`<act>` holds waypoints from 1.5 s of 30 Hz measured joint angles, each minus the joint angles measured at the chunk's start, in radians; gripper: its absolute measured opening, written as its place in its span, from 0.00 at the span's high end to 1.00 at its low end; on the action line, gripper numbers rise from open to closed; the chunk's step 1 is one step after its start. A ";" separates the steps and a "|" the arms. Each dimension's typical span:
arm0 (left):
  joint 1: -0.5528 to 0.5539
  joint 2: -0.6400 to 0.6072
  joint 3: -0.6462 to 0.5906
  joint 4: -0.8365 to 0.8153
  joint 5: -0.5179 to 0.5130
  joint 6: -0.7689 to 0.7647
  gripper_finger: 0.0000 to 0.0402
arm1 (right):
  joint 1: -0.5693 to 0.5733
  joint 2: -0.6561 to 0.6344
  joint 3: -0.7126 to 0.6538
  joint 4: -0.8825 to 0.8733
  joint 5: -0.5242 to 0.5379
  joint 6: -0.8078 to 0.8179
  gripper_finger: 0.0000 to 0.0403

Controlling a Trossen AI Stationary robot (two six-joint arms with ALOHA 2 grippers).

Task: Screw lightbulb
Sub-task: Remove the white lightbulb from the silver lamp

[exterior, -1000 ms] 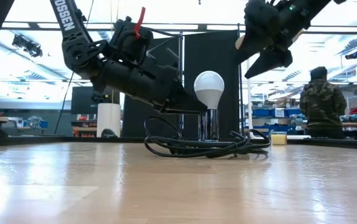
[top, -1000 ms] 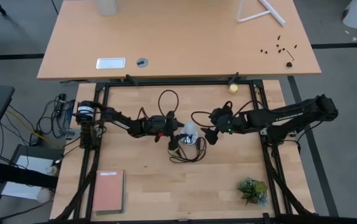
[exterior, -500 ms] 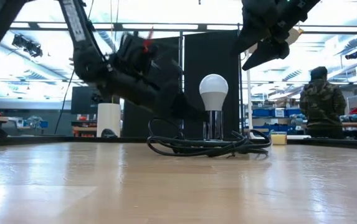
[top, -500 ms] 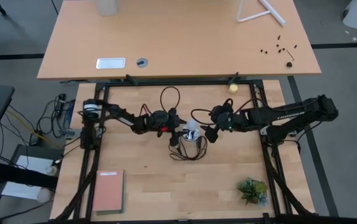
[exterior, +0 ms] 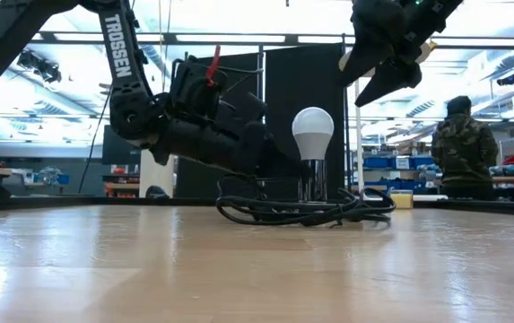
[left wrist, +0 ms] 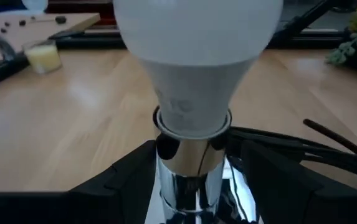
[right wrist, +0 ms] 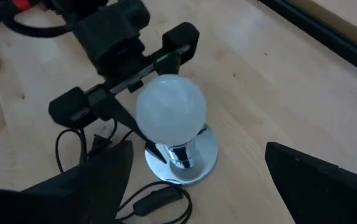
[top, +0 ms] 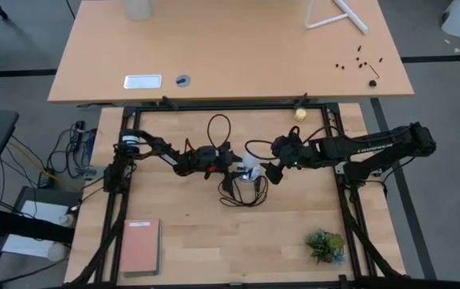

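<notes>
- Left gripper [left wrist: 194, 180] clasps the shiny chrome socket [left wrist: 190, 165] under the frosted bulb [left wrist: 197, 56].
- Right gripper [exterior: 378, 76] hovers above, jaws wide (holding nothing).

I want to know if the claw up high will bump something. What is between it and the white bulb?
Nothing. In the low view, only open air separates the right tool, hanging open, from the white frosted lightbulb standing upright in its socket.

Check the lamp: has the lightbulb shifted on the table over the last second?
Yes. In the low view the lightbulb has slid right, toward the white post behind it, with the left gripper at its socket.
</notes>
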 joint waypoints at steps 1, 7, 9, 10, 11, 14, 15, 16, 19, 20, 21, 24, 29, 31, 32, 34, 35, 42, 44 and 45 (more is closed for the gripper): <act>-0.003 0.000 0.004 -0.001 0.000 0.010 0.41 | -0.001 0.001 0.008 -0.015 -0.002 0.011 0.07; -0.017 0.000 0.036 0.001 -0.019 0.041 0.41 | 0.002 0.008 0.096 -0.141 0.044 0.132 0.07; -0.020 0.000 0.037 -0.002 -0.027 0.047 0.41 | 0.012 0.028 0.143 -0.202 0.064 0.192 0.08; -0.020 0.000 0.037 -0.002 -0.029 0.048 0.41 | 0.017 0.046 0.167 -0.237 0.071 0.223 0.08; -0.020 0.000 0.037 -0.002 -0.029 0.048 0.41 | 0.023 0.067 0.191 -0.269 0.073 0.254 0.08; -0.020 0.001 0.037 -0.034 -0.040 0.064 0.41 | 0.033 0.150 0.273 -0.347 0.067 0.322 0.08; -0.020 0.008 0.037 -0.037 -0.051 0.076 0.41 | 0.035 0.179 0.302 -0.372 0.059 0.341 0.08; -0.020 0.013 0.037 -0.039 -0.059 0.085 0.41 | 0.035 0.209 0.333 -0.391 0.049 0.360 0.08; -0.020 0.053 0.042 -0.015 -0.063 0.072 0.41 | 0.022 0.278 0.427 -0.436 0.011 0.442 0.08; -0.020 0.071 0.046 -0.002 -0.063 0.062 0.41 | 0.018 0.296 0.457 -0.448 -0.005 0.476 0.08; -0.020 0.092 0.053 0.019 -0.062 0.041 0.41 | 0.014 0.314 0.486 -0.462 -0.017 0.505 0.08; -0.020 0.133 0.082 0.060 -0.063 0.015 0.41 | 0.007 0.371 0.549 -0.485 -0.027 0.565 0.08; -0.020 0.148 0.101 0.054 -0.063 -0.016 0.45 | -0.007 0.468 0.647 -0.544 -0.067 0.614 0.08; -0.020 0.148 0.101 0.055 -0.063 -0.009 0.48 | -0.014 0.506 0.685 -0.580 -0.069 0.621 0.08; -0.020 0.148 0.100 0.057 -0.063 -0.007 0.49 | -0.018 0.523 0.704 -0.599 -0.069 0.625 0.08; -0.020 0.148 0.099 0.056 -0.063 0.000 0.52 | -0.025 0.557 0.740 -0.626 -0.069 0.639 0.08; -0.020 0.148 0.099 0.055 -0.063 0.005 0.54 | -0.027 0.571 0.755 -0.640 -0.069 0.644 0.08; -0.020 0.148 0.099 0.055 -0.062 0.012 0.56 | -0.026 0.649 0.821 -0.713 -0.103 0.694 0.08; -0.020 0.148 0.099 0.055 -0.062 0.011 0.56 | -0.028 0.658 0.827 -0.735 -0.126 0.722 0.08; -0.020 0.148 0.099 0.055 -0.062 0.010 0.55 | -0.029 0.663 0.827 -0.745 -0.136 0.731 0.08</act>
